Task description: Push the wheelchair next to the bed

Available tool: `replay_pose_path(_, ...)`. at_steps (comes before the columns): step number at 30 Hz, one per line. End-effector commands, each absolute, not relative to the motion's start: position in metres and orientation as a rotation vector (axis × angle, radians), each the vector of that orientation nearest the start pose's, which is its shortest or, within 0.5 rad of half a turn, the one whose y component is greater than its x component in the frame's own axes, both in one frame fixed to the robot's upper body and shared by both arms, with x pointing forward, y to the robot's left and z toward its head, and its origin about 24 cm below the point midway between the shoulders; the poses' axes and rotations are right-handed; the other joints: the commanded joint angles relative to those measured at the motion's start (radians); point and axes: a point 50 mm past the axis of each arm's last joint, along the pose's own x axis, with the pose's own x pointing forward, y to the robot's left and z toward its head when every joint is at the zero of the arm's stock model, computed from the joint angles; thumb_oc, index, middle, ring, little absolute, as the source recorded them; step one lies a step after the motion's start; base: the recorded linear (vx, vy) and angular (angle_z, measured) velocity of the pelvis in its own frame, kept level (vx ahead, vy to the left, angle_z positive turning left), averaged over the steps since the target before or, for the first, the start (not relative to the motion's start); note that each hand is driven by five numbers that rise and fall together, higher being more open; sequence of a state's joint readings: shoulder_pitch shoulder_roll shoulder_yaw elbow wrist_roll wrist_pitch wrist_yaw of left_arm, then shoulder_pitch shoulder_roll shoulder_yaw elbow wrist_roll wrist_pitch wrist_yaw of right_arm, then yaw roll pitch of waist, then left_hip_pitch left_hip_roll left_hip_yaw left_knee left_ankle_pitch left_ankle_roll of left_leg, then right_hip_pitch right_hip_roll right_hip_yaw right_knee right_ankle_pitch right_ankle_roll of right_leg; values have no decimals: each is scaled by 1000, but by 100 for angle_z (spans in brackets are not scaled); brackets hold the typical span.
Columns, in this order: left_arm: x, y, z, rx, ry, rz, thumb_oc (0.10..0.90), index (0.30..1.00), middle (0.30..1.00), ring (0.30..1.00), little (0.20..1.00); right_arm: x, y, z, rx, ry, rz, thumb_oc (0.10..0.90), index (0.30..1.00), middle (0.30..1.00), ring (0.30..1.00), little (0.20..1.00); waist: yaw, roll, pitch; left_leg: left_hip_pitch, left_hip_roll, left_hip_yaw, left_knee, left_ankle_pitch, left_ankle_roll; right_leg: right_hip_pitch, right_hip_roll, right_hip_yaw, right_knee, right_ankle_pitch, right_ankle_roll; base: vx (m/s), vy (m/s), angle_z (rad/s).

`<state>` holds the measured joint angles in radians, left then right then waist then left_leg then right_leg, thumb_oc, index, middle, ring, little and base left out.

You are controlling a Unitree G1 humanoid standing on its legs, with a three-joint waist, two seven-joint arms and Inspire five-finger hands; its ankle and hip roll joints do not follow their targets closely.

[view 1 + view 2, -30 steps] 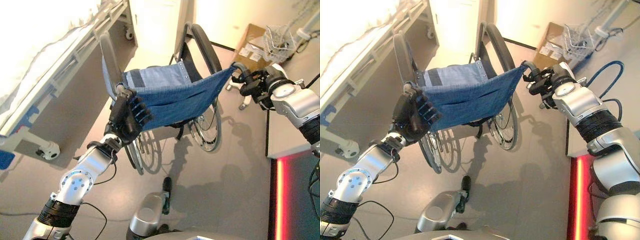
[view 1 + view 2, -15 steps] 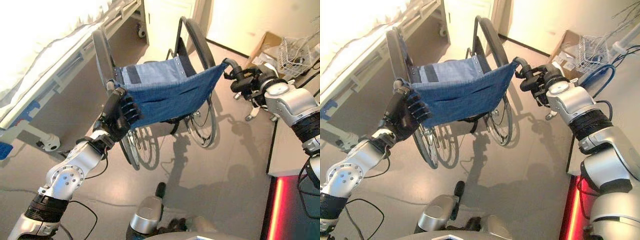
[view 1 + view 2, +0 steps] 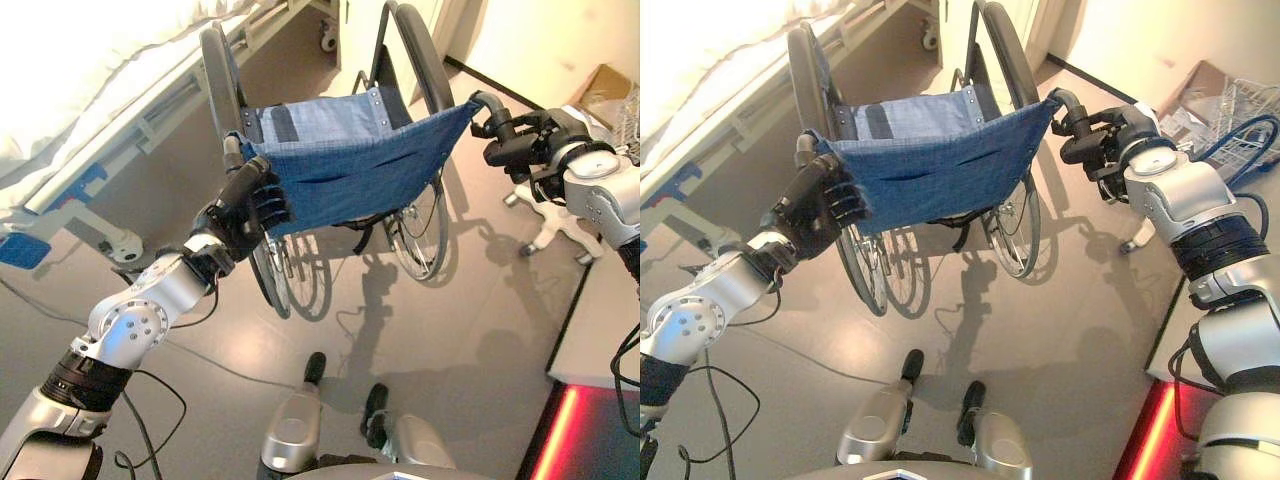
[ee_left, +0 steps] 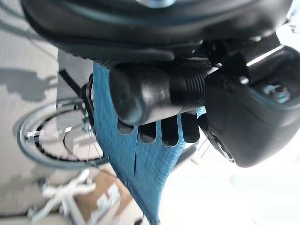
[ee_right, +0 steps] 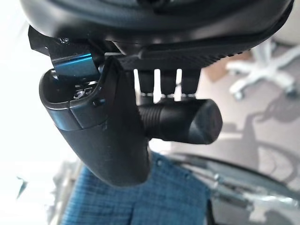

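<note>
The wheelchair (image 3: 350, 165) has a blue denim back sling, grey tyres and two black push handles. It stands just in front of me, its left wheel (image 3: 222, 75) close to the side rail of the bed (image 3: 165, 112), which has white sheets and a grey frame. My left hand (image 3: 245, 205) is shut on the left push handle (image 4: 154, 91), fingers curled over the black grip. My right hand (image 3: 525, 145) is shut on the right push handle (image 5: 180, 123) at the sling's other top corner.
Bed castors sit on the floor at the near leg (image 3: 125, 243) and the far end (image 3: 328, 38). A cardboard box (image 3: 600, 85), a wire basket (image 3: 1250, 100) and a white wheeled base (image 3: 555, 225) stand at the right. A white counter (image 3: 600, 320) borders the right edge.
The whole view has shifted, so the camera has moved. Both hands keep their hold on the handles. Against the bed, the wheelchair has rolled on and stands closer to its side rail.
</note>
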<state>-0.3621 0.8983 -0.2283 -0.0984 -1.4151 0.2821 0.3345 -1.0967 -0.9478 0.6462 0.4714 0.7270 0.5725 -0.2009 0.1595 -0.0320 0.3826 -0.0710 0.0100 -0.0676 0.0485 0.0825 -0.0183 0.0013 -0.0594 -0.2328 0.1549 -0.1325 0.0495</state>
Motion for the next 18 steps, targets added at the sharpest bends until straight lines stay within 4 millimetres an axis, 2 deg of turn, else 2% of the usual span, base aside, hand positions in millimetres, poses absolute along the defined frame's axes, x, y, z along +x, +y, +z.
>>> replay_pose_path(1, 305, 236, 267, -362, -320, -124, 400, 300, 300, 300, 300, 373, -159, 251, -495, 10, 311, 400, 300, 300, 300, 300, 6, -63, -149, -77, 64, 82, 372, -27, -73, 39, -39, 30, -144, 181, 32, 73, -72, 15)
replay_pose_path(3, 306, 238, 265, -367, -311, -113, 400, 300, 300, 300, 300, 372, -156, 246, -491, 16, 325, 400, 300, 300, 300, 300, 6, -57, -145, -90, 66, 85, 365, -22, -74, 51, -31, 23, -145, 174, 27, 111, -20, 9)
replay_pose_path(6, 310, 242, 258, -379, -290, -85, 400, 300, 300, 300, 300, 372, -149, 233, -492, 50, 336, 400, 300, 300, 300, 300, 15, -21, -153, -55, 71, 118, 94, 13, -85, 95, -17, -14, -165, 158, 40, 225, 131, 0)
replay_pose_path(8, 314, 242, 251, -392, -275, -84, 400, 300, 300, 300, 300, 372, -152, 227, -496, 77, 326, 400, 300, 300, 300, 300, 21, 2, -157, -70, 81, 111, 37, 92, -108, 122, -1, -25, -176, 141, 32, 202, 140, 4)
replay_pose_path(9, 315, 241, 251, -395, -271, -84, 400, 300, 300, 300, 300, 372, -153, 226, -493, 84, 325, 400, 300, 300, 300, 300, 22, 4, -158, -75, 78, 105, 39, 94, -109, 126, -2, -27, -177, 137, 32, 164, 161, 7)
replay_pose_path(10, 316, 241, 251, -398, -265, -83, 400, 300, 300, 300, 300, 372, -155, 226, -487, 98, 320, 400, 300, 300, 300, 300, 23, -1, -162, -73, 64, 95, 36, 61, -99, 126, -11, -23, -179, 133, 36, 101, 155, -13)
replay_pose_path(13, 321, 241, 252, -402, -255, -83, 400, 300, 300, 300, 300, 373, -159, 222, -481, 118, 304, 400, 300, 300, 300, 300, 18, 3, -166, -64, 56, 109, 24, 46, -97, 125, -27, -49, -175, 131, 42, 103, 171, -7)
replay_pose_path(18, 324, 236, 260, -394, -252, -101, 400, 300, 300, 300, 300, 371, -171, 219, -451, 138, 266, 400, 300, 300, 300, 300, 10, -13, -170, -49, 18, 112, 29, 8, -73, 114, -65, -50, -173, 144, 70, 90, 144, -9)
